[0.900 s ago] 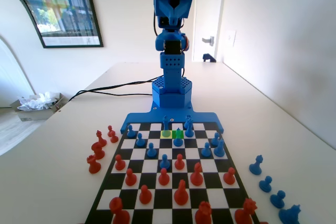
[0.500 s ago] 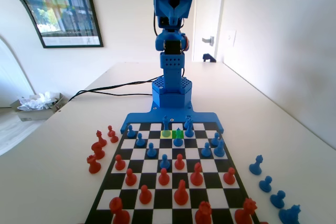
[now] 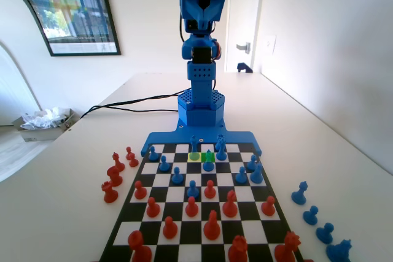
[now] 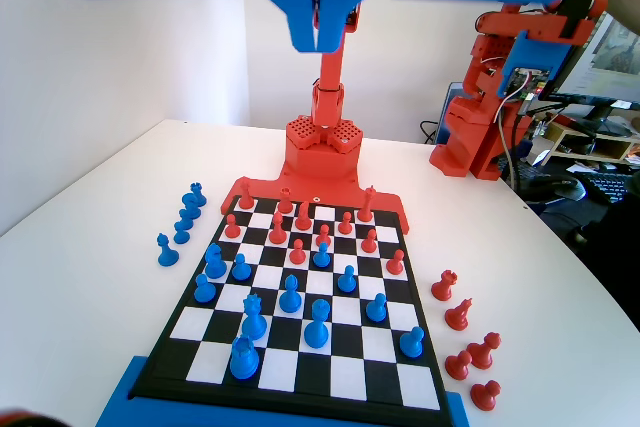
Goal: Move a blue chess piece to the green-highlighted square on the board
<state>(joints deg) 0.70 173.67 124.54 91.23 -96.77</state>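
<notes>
Fixed view: the board [image 3: 199,204] lies below the raised blue arm [image 3: 199,41]. Just in front of its empty green square [image 3: 209,157] stands a blue chess piece [image 3: 209,162]. Wrist view: the gripper [image 4: 319,32] hangs high above, jaws pressed together, empty.

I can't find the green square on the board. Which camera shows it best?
The fixed view: the bright green-tinted square glows near the black-and-white checkered board's far end, beside a paler yellow one. In the wrist view every square looks plain black or white.
</notes>
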